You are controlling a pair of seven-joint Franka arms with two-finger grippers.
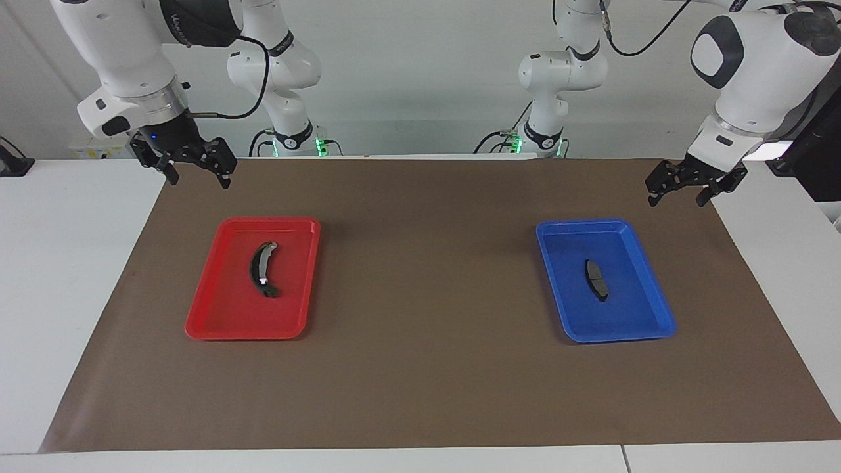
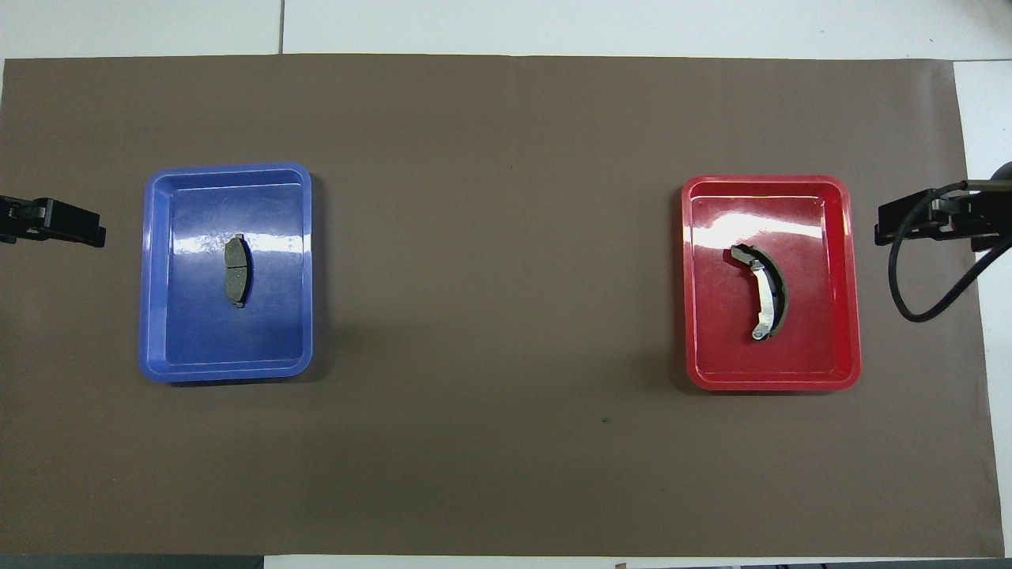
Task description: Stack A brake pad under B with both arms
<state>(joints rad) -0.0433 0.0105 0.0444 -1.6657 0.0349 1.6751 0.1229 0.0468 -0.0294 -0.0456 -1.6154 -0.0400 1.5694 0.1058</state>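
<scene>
Trouble, as we judge it, starts with the order of the stack. We see the A brake pad [image 1: 596,279] lying flat in the blue tray [image 1: 647,327] toward the left arm's end of the table, and B [image 1: 261,269], the curved crescent piece, lying in the red tray [image 1: 210,325] toward the right arm's end; the two trays are well apart on the brown mat [image 1: 427,368]. Neither piece is touched. Our left gripper [image 1: 681,184] hangs in the air over the mat's edge near the blue tray, its fingers spread and holding nothing; our right gripper [image 1: 194,169] hangs over the mat's edge near the red tray, likewise spread and empty. Because the short pad must end up underneath, we risk a wrong stack if B is set down first. Both pieces are thin and lie flat on slick tray floors, so we expect fingers to skid off them or push them against a tray wall. B's curve means it may rock or slide off the short pad. If both arms meet mid-table, they could collide.
</scene>
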